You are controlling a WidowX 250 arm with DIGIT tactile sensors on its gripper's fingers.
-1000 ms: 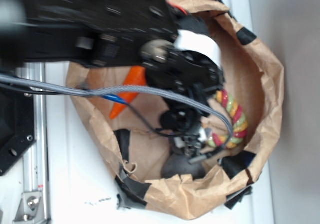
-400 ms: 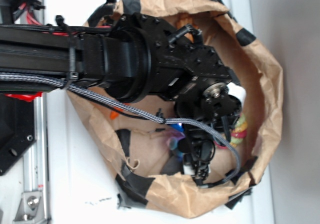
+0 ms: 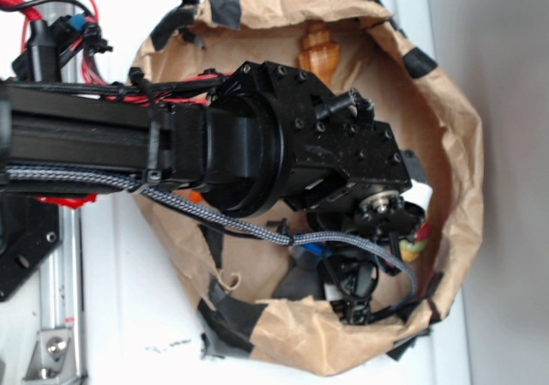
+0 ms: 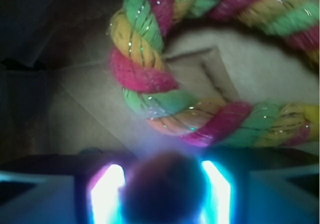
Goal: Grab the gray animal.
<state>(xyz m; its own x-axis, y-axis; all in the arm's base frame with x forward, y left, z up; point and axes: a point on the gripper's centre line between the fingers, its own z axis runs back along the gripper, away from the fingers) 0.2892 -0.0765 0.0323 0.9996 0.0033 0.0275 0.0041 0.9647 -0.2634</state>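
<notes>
The gray animal [image 4: 162, 191] shows in the wrist view as a dark, blurred rounded lump at the bottom edge. It fills the gap between my gripper's [image 4: 162, 171] two glowing fingers [image 4: 106, 189], which stand wide apart, one on each side of it. From the exterior view my gripper [image 3: 353, 303] is down inside the paper bag, near its lower wall. A dark gray patch of the animal [image 3: 296, 284] peeks out just left of the gripper. The arm hides the rest.
A twisted pink, yellow and green rope ring [image 4: 150, 79] lies just beyond the fingers, with only a bit of the ring [image 3: 412, 246] showing past the wrist. The crumpled brown bag wall [image 3: 463, 145] surrounds everything. An amber object [image 3: 319, 49] lies at the bag's far end.
The arm has swung across and down into the bag toward its lower right. The gripper has come over the gray animal, and the carrot is now covered by the arm.
</notes>
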